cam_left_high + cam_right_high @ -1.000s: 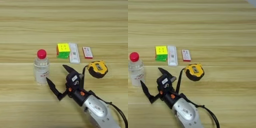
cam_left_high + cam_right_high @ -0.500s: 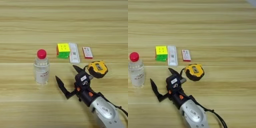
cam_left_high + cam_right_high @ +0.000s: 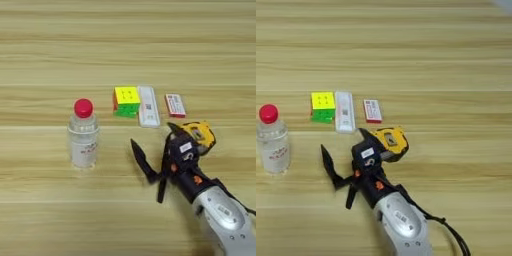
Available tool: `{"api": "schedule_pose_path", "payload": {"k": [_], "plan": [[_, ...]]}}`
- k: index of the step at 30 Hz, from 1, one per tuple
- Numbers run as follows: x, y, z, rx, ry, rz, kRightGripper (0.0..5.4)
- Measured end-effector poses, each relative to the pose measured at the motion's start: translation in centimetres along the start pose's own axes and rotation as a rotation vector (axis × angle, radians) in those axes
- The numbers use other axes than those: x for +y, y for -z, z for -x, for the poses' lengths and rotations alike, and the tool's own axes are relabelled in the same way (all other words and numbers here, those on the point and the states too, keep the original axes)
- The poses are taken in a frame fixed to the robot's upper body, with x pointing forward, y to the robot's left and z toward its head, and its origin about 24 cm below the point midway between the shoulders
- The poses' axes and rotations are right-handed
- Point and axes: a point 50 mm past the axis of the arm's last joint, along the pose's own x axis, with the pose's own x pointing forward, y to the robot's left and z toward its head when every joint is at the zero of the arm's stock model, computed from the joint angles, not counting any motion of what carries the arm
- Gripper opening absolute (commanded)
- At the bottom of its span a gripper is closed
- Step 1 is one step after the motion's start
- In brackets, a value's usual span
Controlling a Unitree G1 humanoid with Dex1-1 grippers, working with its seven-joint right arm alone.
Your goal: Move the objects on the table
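Black fingers spread wide, my right gripper (image 3: pixel 152 150) holds nothing above the table (image 3: pixel 45 210).

The water bottle (image 3: pixel 83 134) stands upright well to my left; the tape measure (image 3: pixel 200 135) lies just beside my wrist, right.

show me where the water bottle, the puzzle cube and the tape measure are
water bottle (image 3: pixel 83 140), left eye view, on its clear body below the red cap
puzzle cube (image 3: pixel 126 95), left eye view, on its yellow top face
tape measure (image 3: pixel 393 141), right eye view, on its yellow casing
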Motion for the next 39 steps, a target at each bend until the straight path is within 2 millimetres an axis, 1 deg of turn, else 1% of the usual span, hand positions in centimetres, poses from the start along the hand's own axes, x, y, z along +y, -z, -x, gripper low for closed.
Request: {"api": "schedule_pose_path", "payload": {"k": [6,8,11,14,17,18,24,28,31,33,35,36,39], "plan": [[-2.1,-0.7,-1.3,-0.046,0.098,0.028,5.36],[-3.3,-0.7,-1.9,-0.055,0.158,0.012,5.36],[-4.0,-0.6,-2.7,-0.059,0.195,-0.019,5.36],[-4.3,-0.5,-4.0,-0.06,0.218,-0.041,5.36],[-5.2,-0.4,-5.4,-0.051,0.255,-0.048,5.36],[-5.7,-0.1,-6.1,-0.037,0.275,-0.051,5.36],[-6.7,0.4,-8.4,0.005,0.283,-0.024,5.36],[-7.9,0.8,-10.1,0.046,0.294,0.008,5.36],[-8.1,0.6,-10.9,0.04,0.29,0.019,5.36],[-8.1,1.0,-11.4,0.056,0.285,0.027,5.36],[-8.1,1.3,-11.6,0.068,0.283,0.035,5.36],[-7.9,1.4,-12.0,0.079,0.279,0.051,5.36],[-7.6,1.3,-12.7,0.079,0.261,0.073,5.36]]}}
